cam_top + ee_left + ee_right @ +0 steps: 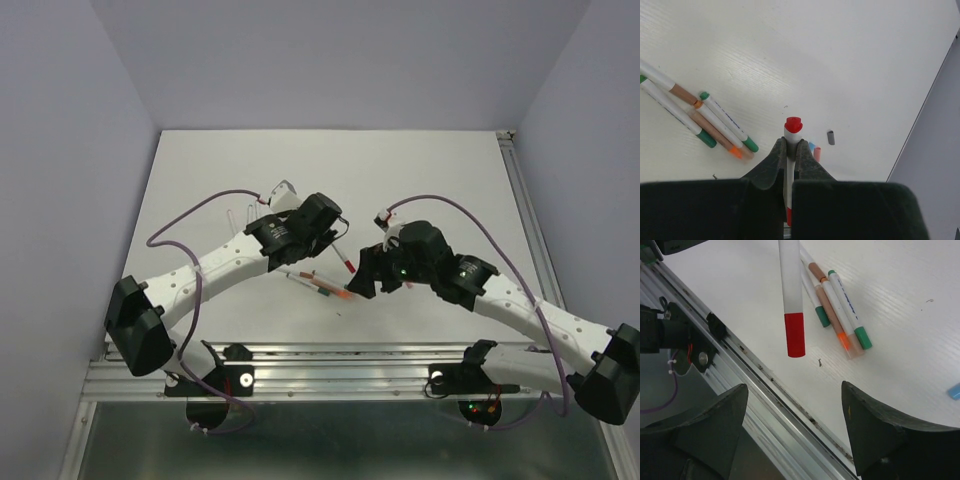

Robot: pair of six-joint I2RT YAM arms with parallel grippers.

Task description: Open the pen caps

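At mid-worktop [420,170], just ahead of the arm bases, the two tools are facing each other. The left tool [790,151] is pressed together on the red-capped pen [788,185], pinching the white barrel btwn its fingers [771,162], w/ the pen lifted off the surface. On the right wrist cam I've got the red cap [795,335] on the end of that pen that points at the right tool [794,390]. It sits in line w/ the gap, just ahead of the fingertips, and I see no contact. The right tool's fingers [880,430] are spread wide w/ nothing btwn them.

Beside all this, a cluster of pens [832,305] lies flat on the worktop, packed side by side near the front rail [765,375]. Their caps are on: two green caps [863,337] and an orange cap [843,341].

On the left wrist cam there's loose stuff on the surface. A pink cap [817,154] and a blue cap [811,146] lie right next to each other, just beside the left tool's finger. A small grey piece [830,137] is near them, slightly apart.
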